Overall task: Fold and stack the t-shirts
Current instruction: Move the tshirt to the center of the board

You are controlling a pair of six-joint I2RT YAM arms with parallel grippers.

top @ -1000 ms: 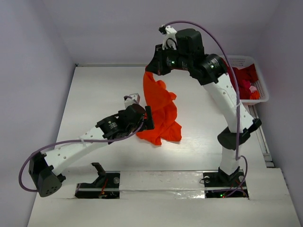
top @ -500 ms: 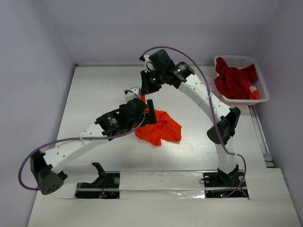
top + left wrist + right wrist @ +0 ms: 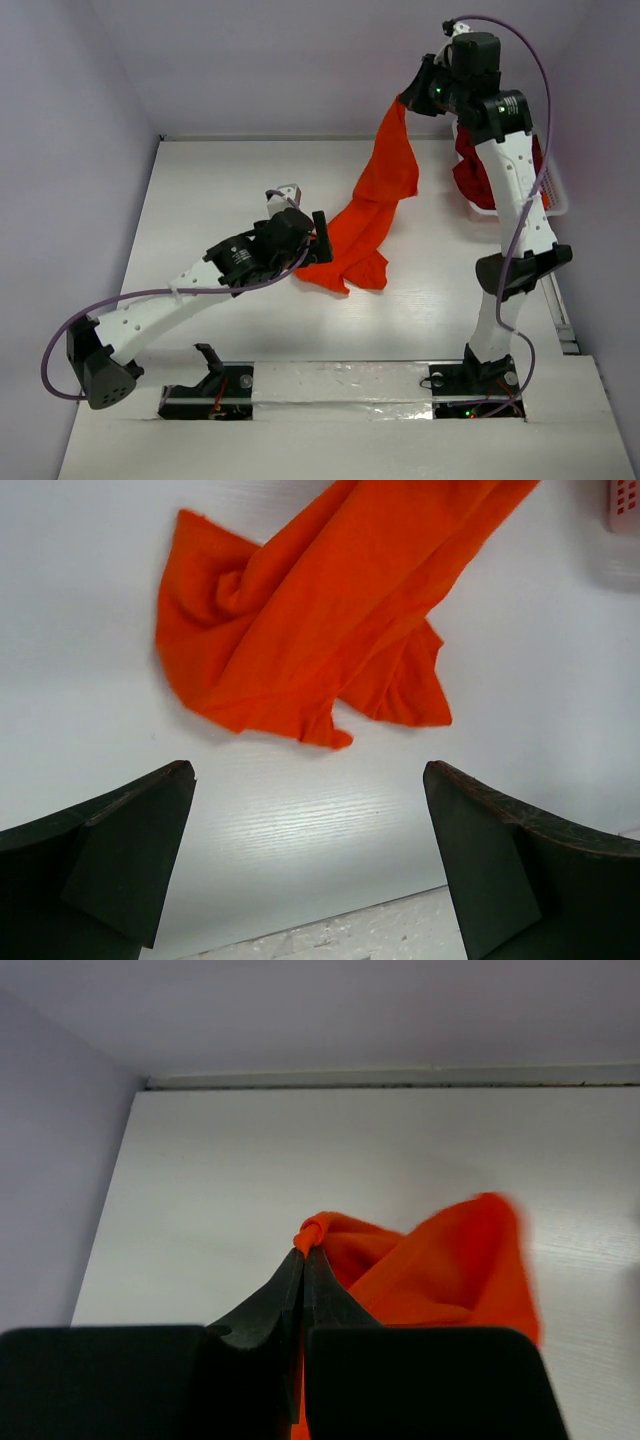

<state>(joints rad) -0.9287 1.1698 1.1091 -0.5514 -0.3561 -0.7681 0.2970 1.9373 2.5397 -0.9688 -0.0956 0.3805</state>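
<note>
The bright orange-red t-shirt (image 3: 375,205) hangs stretched from my right gripper (image 3: 403,100), which is shut on its top edge high above the back of the table. Its lower part rests crumpled on the table (image 3: 340,272). In the right wrist view my right gripper (image 3: 304,1252) pinches a rolled fold of the shirt (image 3: 440,1270). My left gripper (image 3: 322,240) is open and empty, just left of the shirt's lower end. The left wrist view shows the shirt (image 3: 310,620) on the table beyond my open left gripper (image 3: 310,850). Dark crimson t-shirts (image 3: 472,175) lie in the basket, partly hidden by the right arm.
The white lattice basket (image 3: 556,200) stands at the back right edge of the table, behind the right arm. Purple walls close in the back and both sides. A taped strip runs along the near edge by the arm bases (image 3: 340,380).
My right gripper has swung from high over the table centre back and to the right, stretching the orange-red shirt out. My left gripper has stayed near the shirt's lower end.
</note>
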